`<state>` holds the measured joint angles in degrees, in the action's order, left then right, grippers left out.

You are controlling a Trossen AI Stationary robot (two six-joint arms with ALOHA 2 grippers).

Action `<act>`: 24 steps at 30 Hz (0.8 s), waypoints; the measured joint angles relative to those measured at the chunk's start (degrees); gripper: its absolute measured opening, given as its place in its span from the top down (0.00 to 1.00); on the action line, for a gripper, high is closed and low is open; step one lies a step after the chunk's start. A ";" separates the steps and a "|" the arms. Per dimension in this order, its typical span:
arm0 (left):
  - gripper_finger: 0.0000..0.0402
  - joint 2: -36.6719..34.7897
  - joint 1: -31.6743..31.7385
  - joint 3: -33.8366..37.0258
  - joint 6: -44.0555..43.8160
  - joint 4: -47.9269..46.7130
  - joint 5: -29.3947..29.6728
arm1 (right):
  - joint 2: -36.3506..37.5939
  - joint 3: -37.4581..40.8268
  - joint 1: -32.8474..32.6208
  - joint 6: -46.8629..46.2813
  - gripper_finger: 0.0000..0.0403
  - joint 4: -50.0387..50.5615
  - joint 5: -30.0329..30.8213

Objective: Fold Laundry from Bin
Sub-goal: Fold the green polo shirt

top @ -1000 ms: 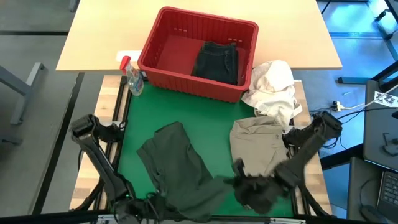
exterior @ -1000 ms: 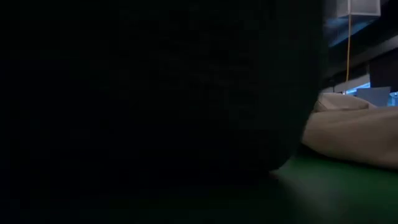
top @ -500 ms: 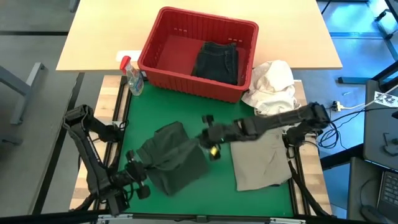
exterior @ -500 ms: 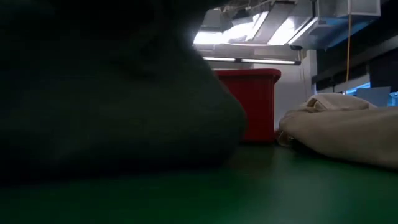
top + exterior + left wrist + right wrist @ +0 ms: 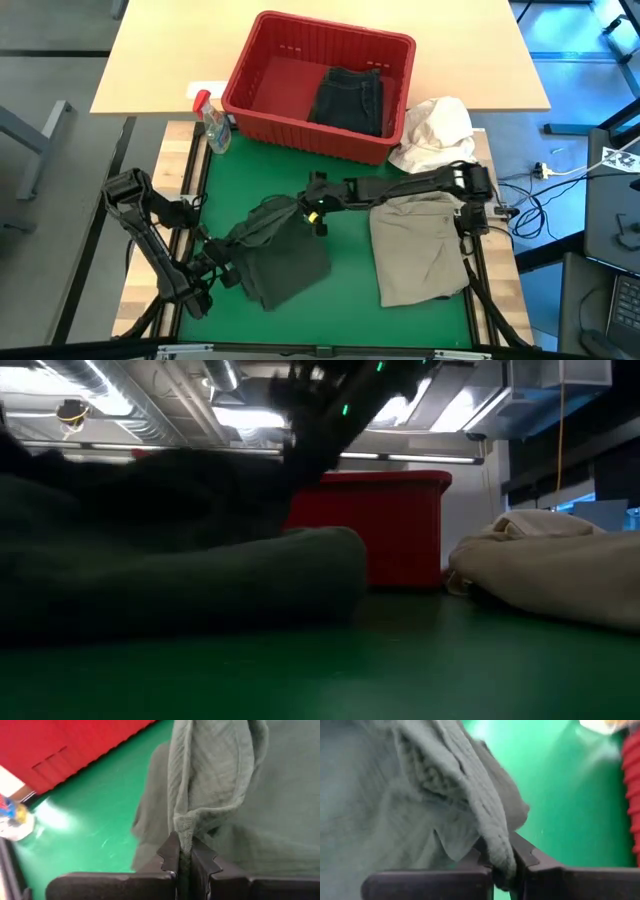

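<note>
High view: the dark grey garment (image 5: 275,250) lies mid-fold on the green mat (image 5: 345,290), left of centre. The left gripper (image 5: 222,272) and right gripper (image 5: 305,207) each pinch an edge, apparently to carry the fold over.

Matt knit-looking dark garment (image 5: 275,255), seemingly glossy ribbed plastic bin (image 5: 275,120), green mat (image 5: 345,270).

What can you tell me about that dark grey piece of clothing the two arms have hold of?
The dark charcoal garment is soft knit cloth, crumpled and partly folded over itself on the green mat, beside the khaki-beige garment. The left gripper is shut on one edge, the right gripper on another, lifting its far side.
</note>
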<state>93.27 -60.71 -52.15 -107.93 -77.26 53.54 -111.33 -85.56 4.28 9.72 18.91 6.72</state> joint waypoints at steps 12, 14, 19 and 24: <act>0.85 0.04 1.33 7.70 0.26 6.36 -4.93 | -6.61 0.01 0.65 -7.09 0.83 -3.23 1.21; 0.78 0.03 1.29 6.73 -0.17 3.87 -6.03 | -6.62 0.01 0.65 -7.12 0.74 -4.67 2.23; 0.61 -2.44 0.80 1.44 -1.30 -4.63 -9.25 | -6.03 -2.97 0.65 -6.87 0.51 -1.77 6.08; 0.51 -7.20 -1.44 -4.82 -1.15 -6.59 -4.77 | -5.89 -12.51 0.52 -6.73 0.37 11.27 6.17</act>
<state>86.08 -62.14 -56.96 -109.08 -83.85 48.77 -117.23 -98.08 4.80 2.99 30.18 12.90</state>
